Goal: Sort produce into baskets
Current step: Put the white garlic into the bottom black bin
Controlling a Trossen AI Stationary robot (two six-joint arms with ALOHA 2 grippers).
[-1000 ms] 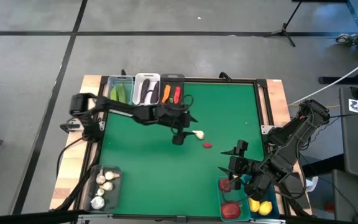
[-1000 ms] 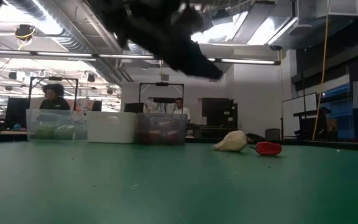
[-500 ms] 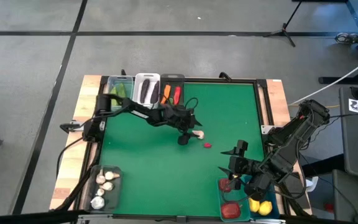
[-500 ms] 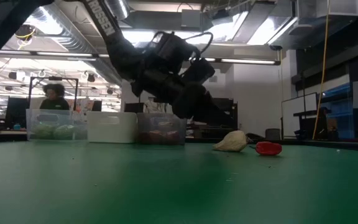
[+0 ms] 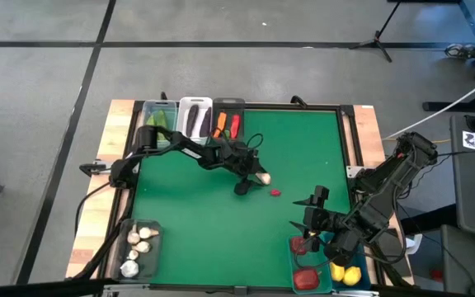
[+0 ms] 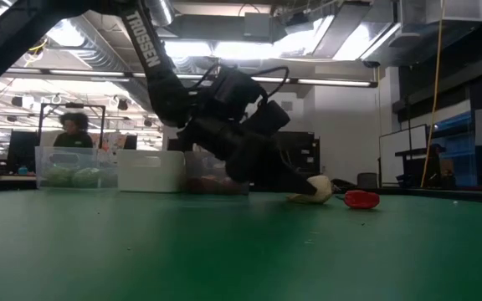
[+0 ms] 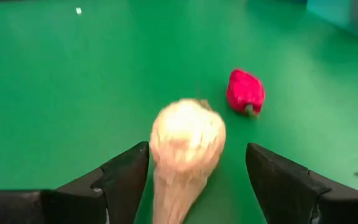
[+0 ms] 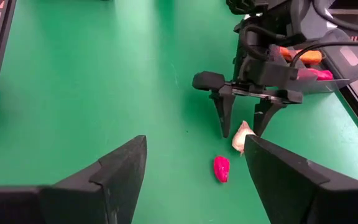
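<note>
Down and forward since a moment back: my left end effector (image 5: 251, 177) has dropped to the green worktop (image 5: 188, 214) and now straddles the garlic bulb (image 7: 187, 142), fingers (image 8: 222, 116) spread open either side, nothing gripped yet. Far left, about five more garlic bulbs sit in the dark grey bin (image 5: 137, 249) at the near corner. Risk one: the bulb lies on its side with its tapered end toward my wrist, so if I close off-centre it could squirt out or roll. Next along, the small red fruit (image 5: 275, 193) lies just beside the bulb; a nudge from my finger might knock it away. Over on the right, my right end effector (image 5: 306, 226) hangs open above the teal bins (image 5: 293, 262) with the red fruits and lemons, well apart, no clash likely
</note>
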